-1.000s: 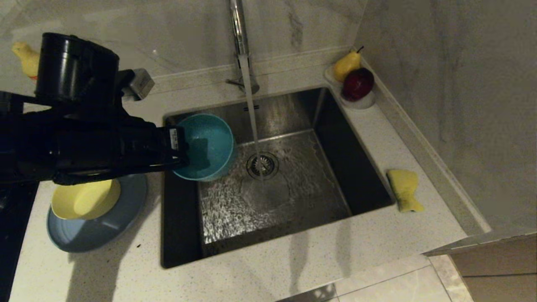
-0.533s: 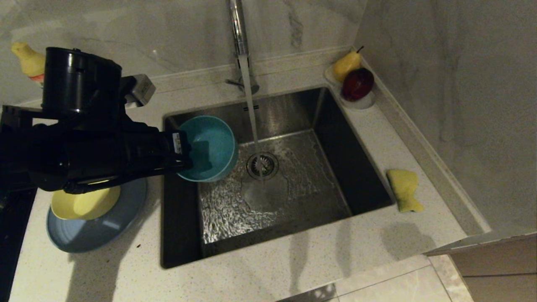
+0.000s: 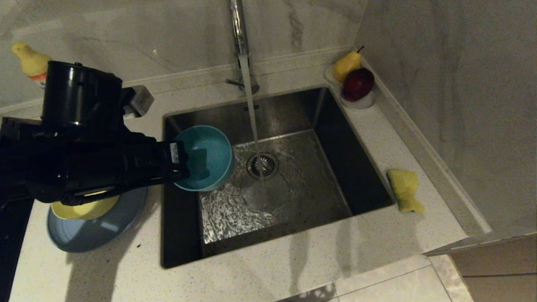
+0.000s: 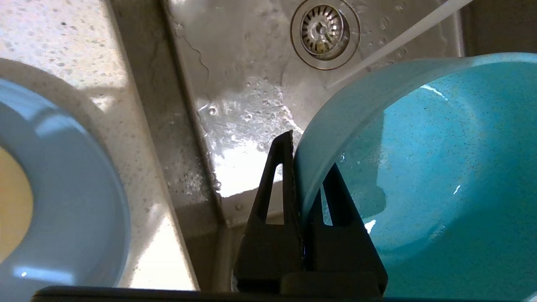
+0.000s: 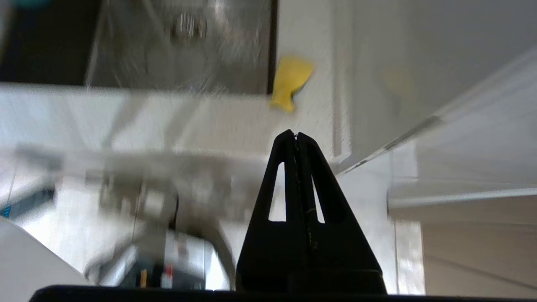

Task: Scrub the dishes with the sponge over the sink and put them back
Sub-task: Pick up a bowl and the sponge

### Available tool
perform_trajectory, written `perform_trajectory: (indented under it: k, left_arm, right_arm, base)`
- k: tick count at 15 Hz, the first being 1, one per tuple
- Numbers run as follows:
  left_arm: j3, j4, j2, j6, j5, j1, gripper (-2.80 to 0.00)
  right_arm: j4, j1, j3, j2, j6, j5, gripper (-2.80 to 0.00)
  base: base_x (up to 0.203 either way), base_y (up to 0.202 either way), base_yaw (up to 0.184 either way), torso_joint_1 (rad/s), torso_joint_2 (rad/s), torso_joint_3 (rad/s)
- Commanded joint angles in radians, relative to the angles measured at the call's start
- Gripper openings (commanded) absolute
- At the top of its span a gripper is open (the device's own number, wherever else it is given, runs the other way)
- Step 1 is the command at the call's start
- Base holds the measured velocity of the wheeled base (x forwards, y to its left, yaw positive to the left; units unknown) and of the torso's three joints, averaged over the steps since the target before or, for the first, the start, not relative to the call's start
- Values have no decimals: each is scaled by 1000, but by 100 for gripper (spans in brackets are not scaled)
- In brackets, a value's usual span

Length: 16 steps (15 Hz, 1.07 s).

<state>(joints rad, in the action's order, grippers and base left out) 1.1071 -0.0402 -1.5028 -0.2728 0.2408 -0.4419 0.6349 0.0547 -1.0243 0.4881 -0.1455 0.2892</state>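
Note:
My left gripper (image 3: pixel 188 161) is shut on the rim of the teal bowl (image 3: pixel 207 155), one finger inside and one outside. It holds the bowl tilted over the left side of the sink (image 3: pixel 302 197), just left of the running water. In the left wrist view the gripper (image 4: pixel 308 155) pinches the bowl (image 4: pixel 440 167) above the wet basin. The pale-yellow bowl (image 3: pixel 84 207) sits on the light-blue plate (image 3: pixel 100 228) on the left counter, partly hidden by my arm. The yellow sponge (image 3: pixel 405 188) lies on the right counter. My right gripper (image 5: pixel 297 135) is shut and empty, high above the counter's front edge, with the sponge (image 5: pixel 289 79) beyond it.
Water streams from the chrome tap (image 3: pixel 239 37) onto the drain strainer (image 3: pixel 262 165). A white dish holding a pear (image 3: pixel 347 65) and a red apple (image 3: pixel 358 83) stands at the back right corner. A wall rises right of the sponge. A yellow bottle (image 3: pixel 29 63) stands back left.
My left arm has carried the teal bowl a little toward the sink's front, slightly further from the water stream. The other dishes and the sponge have stayed put.

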Motion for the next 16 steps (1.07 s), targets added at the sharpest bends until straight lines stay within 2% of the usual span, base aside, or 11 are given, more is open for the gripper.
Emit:
perform_trajectory:
  k: [1, 4, 5, 9, 12, 16]
  left_arm:
    - [-9, -1, 6, -2, 2, 0, -280]
    - [-43, 4, -2, -2, -2, 0, -280]
    - [-51, 13, -2, -1, 0, 0, -280]
    - [-57, 20, 3, -3, 2, 0, -280]
    - [-92, 22, 3, -3, 2, 0, -280]
    - [-91, 22, -5, -5, 0, 0, -280]
  right_arm:
    - [-9, 13, -18, 250, -38, 21, -280]
    - [-131, 12, 0, 413, -38, 30, -280]
    - [-152, 0, 11, 445, -44, 29, 0]
    - [-182, -73, 65, 580, -47, 4, 0]
    - [-206, -143, 73, 639, -8, -1, 0]
    - [-300, -164, 120, 726, -3, -10, 0]
  base:
    - [0, 0, 0, 0, 0, 0]
    - [0, 0, 0, 0, 0, 0]
    - [0, 0, 0, 0, 0, 0]
    - [0, 0, 0, 0, 0, 0]
    - [0, 0, 0, 0, 0, 0]
    - [0, 0, 0, 0, 0, 0]
